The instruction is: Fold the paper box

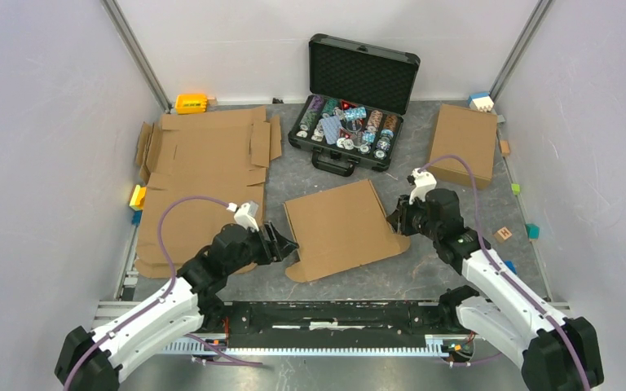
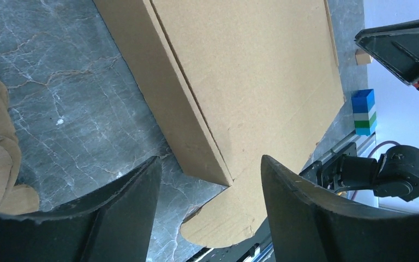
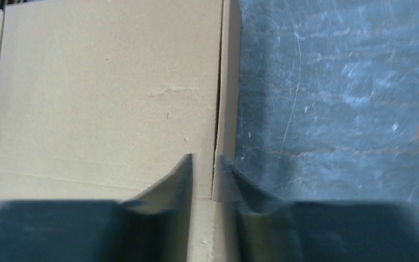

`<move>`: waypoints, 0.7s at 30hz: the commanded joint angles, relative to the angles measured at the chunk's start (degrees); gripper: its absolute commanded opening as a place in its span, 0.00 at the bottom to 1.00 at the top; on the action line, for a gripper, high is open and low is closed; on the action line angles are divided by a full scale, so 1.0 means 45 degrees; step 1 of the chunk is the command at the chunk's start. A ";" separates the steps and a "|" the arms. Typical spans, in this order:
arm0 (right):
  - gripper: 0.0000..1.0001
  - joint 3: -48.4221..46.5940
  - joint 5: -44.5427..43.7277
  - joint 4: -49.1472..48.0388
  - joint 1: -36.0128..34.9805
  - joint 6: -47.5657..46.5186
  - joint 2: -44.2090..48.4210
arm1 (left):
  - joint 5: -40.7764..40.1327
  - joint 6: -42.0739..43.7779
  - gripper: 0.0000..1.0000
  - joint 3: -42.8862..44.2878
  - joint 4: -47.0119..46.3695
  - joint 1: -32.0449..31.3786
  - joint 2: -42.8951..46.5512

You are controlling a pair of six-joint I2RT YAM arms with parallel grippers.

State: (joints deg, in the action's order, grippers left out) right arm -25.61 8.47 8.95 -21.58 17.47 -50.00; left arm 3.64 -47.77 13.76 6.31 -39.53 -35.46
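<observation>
paper box [image 1: 342, 224]: was found just on the near side of the black case [image 1: 350, 122], lid down, skewed, rounded tabs left sticking out at its near edge.
left gripper [image 1: 281, 243]: was set at the box's near left corner; fingers [image 2: 125, 207] were held wide apart astride that corner, nothing gripped, likely so the tab could be taken.
right gripper [image 1: 397, 221]: was set at the near right corner; fingers [image 3: 177, 183] were drawn almost together on the thin side wall, but opening, nothing gripped.
top view: both arms were shown, the finger gaps were not.
left wrist view: the wall's depth and the loose tab were shown.
right wrist view: the lid-to-wall seam was shown, blurred.
</observation>
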 commanded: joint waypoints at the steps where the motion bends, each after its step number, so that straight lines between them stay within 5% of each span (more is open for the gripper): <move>1: 0.44 -0.0738 0.0681 0.0099 0.0070 -0.0414 -0.0182 | -0.0321 0.0057 0.74 0.0138 -0.0848 0.0129 -0.0182; 4: 0.69 -0.0785 0.1476 -0.0133 0.0236 -0.0359 -0.0747 | -0.0487 0.0079 0.66 0.0038 -0.1360 0.0481 -0.0432; 7: 0.74 -0.0907 0.2866 -0.0550 0.0492 -0.0073 -0.1650 | -0.0293 0.0199 0.66 0.0347 -0.1782 0.1117 -0.1007; 15: 0.86 -0.0483 0.3463 -0.1891 0.0971 0.0427 -0.2538 | 0.0994 0.0581 0.89 0.1595 -0.3480 0.3329 -0.4153; 21: 0.91 -0.0578 0.4040 -0.2522 0.1555 0.0324 -0.3114 | 0.2647 0.0645 0.83 0.2954 -0.4891 0.4372 -0.7413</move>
State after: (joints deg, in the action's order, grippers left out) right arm -27.31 23.64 2.09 -16.08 18.92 -62.76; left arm 9.52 -46.98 22.28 -8.10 -21.76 -63.00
